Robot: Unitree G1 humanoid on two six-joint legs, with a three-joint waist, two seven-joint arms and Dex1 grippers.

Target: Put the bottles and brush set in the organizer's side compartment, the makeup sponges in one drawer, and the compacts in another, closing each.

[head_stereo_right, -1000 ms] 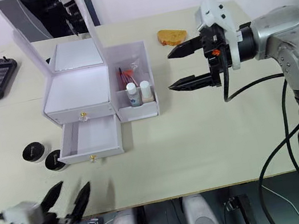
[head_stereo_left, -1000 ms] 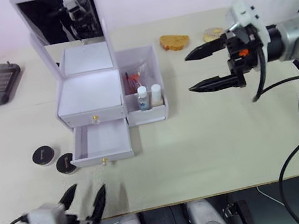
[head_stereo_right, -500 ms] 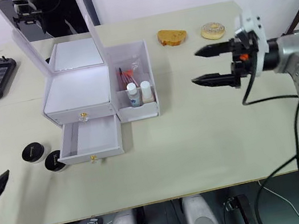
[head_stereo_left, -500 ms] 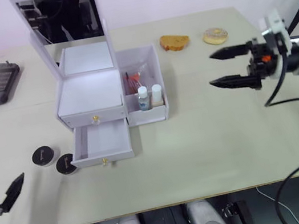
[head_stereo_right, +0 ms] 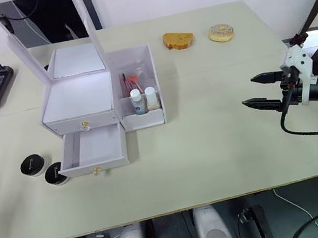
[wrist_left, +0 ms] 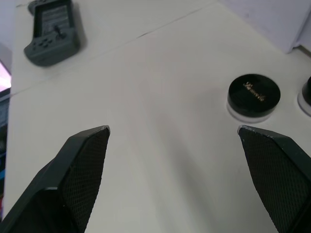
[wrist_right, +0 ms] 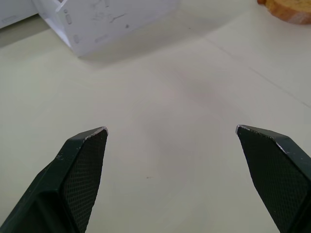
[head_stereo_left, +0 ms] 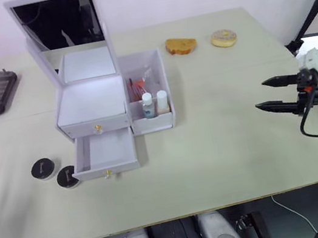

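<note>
Both pairs of black fingers (wrist_left: 82,165) stand wide apart and empty, the right gripper (head_stereo_right: 260,90) far off the white plastic organizer (head_stereo_right: 79,105). The two round black compacts (head_stereo_right: 43,169) lie beside its open lower drawer (head_stereo_right: 96,151); the left should descend squarely over one.

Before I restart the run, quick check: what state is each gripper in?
Left gripper: open, holding nothing.
Right gripper: open, holding nothing.
</note>
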